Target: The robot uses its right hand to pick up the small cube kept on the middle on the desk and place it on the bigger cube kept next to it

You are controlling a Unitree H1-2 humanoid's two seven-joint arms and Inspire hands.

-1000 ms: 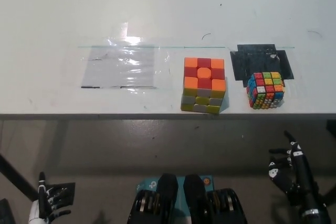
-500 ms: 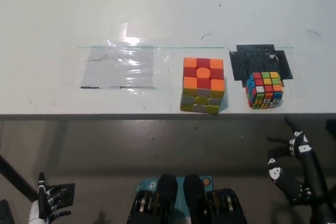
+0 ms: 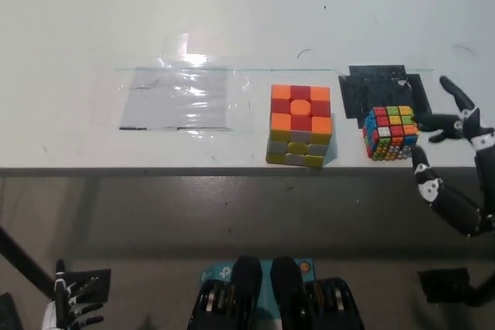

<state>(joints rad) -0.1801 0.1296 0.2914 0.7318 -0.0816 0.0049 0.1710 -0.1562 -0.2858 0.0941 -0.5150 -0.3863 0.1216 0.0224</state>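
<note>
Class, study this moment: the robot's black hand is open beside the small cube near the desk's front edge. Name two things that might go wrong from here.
1. The small cube sits close to the desk's front edge; a clumsy touch from the open right hand might knock it off.
2. The big cube stands close beside it, also near the edge, so carrying the small one across might bump it, or a poor placement might let the small cube slide off.
The left hand rests low, away from the desk.

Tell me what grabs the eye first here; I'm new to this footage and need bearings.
The big orange-topped cube stands mid-desk near the front edge. Right of it sits the small multicoloured cube, just in front of a black patch. The black right hand reaches it from the right with open fingers.
</note>
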